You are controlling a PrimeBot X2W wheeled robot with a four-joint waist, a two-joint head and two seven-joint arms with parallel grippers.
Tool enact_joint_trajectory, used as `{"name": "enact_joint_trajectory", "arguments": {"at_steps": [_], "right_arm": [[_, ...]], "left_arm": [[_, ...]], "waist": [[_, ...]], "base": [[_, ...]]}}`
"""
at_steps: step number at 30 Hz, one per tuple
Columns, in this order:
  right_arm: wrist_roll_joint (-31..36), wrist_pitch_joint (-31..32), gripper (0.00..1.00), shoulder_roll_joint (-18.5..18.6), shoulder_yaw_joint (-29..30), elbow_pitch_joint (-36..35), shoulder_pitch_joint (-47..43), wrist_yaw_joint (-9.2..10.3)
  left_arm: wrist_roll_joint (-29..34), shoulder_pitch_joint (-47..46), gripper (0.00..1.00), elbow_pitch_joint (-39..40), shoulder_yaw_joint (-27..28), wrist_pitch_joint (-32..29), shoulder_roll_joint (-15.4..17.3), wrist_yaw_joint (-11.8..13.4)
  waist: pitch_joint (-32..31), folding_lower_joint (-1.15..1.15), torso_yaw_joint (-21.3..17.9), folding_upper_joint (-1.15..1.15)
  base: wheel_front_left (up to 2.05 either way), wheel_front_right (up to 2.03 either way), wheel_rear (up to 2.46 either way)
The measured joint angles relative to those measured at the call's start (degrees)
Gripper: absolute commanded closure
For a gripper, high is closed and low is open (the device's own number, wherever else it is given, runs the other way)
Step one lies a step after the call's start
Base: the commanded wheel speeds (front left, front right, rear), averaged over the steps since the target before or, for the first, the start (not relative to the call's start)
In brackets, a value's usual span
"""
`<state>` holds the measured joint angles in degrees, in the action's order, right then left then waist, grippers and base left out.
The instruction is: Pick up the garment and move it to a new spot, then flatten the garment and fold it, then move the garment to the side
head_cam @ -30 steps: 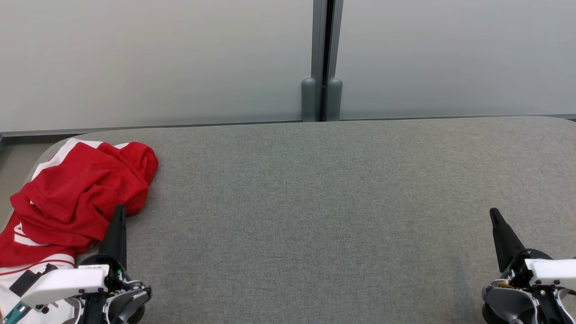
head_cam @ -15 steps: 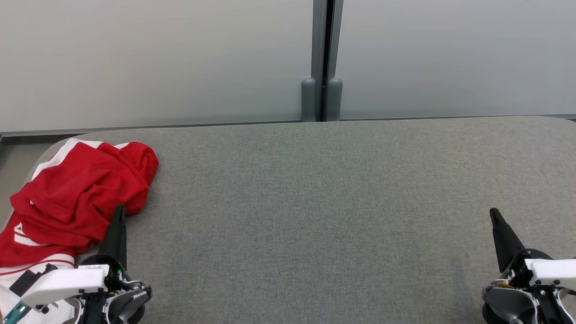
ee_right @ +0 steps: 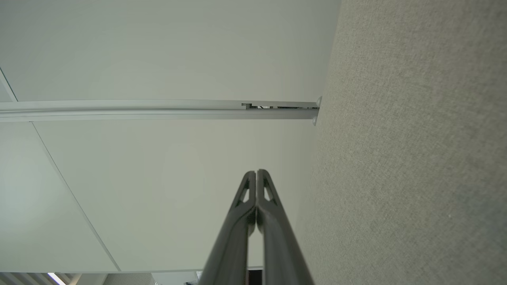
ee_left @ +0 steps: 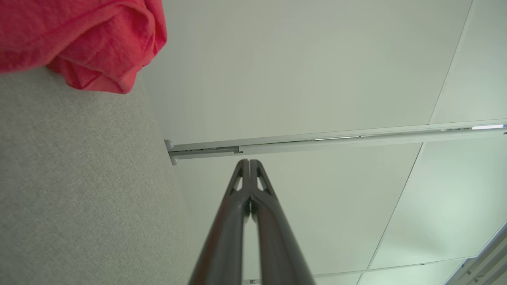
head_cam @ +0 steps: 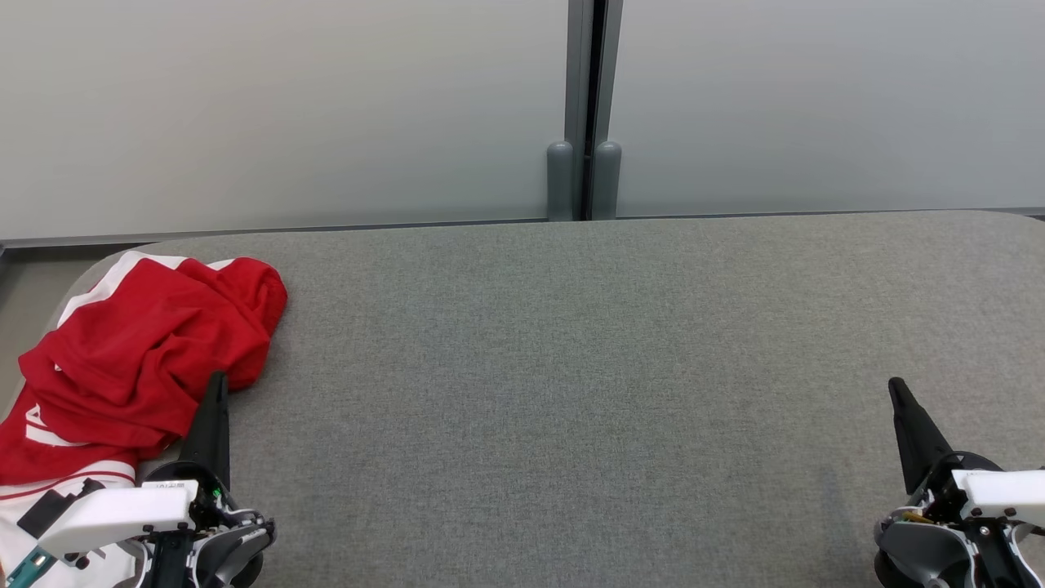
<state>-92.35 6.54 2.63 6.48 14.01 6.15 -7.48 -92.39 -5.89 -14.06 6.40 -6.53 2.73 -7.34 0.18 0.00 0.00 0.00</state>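
Note:
A crumpled red garment (head_cam: 139, 359) with white stripes lies at the left end of the grey table (head_cam: 571, 367), partly over the edge. In the left wrist view a red fold of the garment (ee_left: 87, 35) shows at the upper left. My left gripper (head_cam: 217, 380) stands shut and empty at the lower left, its tip just beside the garment's near right edge. The two fingers (ee_left: 248, 163) are pressed together. At the lower right my right gripper (head_cam: 896, 385) is shut too, holding nothing, far from the cloth. Its fingers (ee_right: 257, 172) meet at the tip.
A pale partition wall (head_cam: 286, 106) with a dark vertical seam and two grey posts (head_cam: 583, 180) runs behind the table's far edge. Wide bare felt surface (head_cam: 653, 457) stretches from the garment to the right end.

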Motion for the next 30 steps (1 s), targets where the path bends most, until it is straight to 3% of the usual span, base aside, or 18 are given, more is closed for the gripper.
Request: {"name": "enact_joint_trajectory", "arguments": {"at_steps": [17,18,30], "right_arm": [[0.0,0.0,1.0,0.0,0.0,0.0,0.0,0.0],[0.0,0.0,0.0,0.0,0.0,0.0,0.0,-0.01],[3.07,-2.57,0.0,-0.65,-1.77,0.68,-2.04,0.07]], "left_arm": [[0.0,0.0,1.0,0.0,0.0,0.0,0.0,0.0],[0.0,0.0,0.0,0.0,0.0,0.0,0.0,0.0],[0.65,2.15,0.0,-0.6,-1.86,2.69,-0.55,0.13]], "waist": [[0.0,0.0,0.0,0.0],[0.0,0.0,0.0,0.0],[0.01,0.0,-0.01,0.0]], "base": [[0.0,0.0,0.0],[0.0,0.0,0.0],[0.0,0.0,0.0]]}}
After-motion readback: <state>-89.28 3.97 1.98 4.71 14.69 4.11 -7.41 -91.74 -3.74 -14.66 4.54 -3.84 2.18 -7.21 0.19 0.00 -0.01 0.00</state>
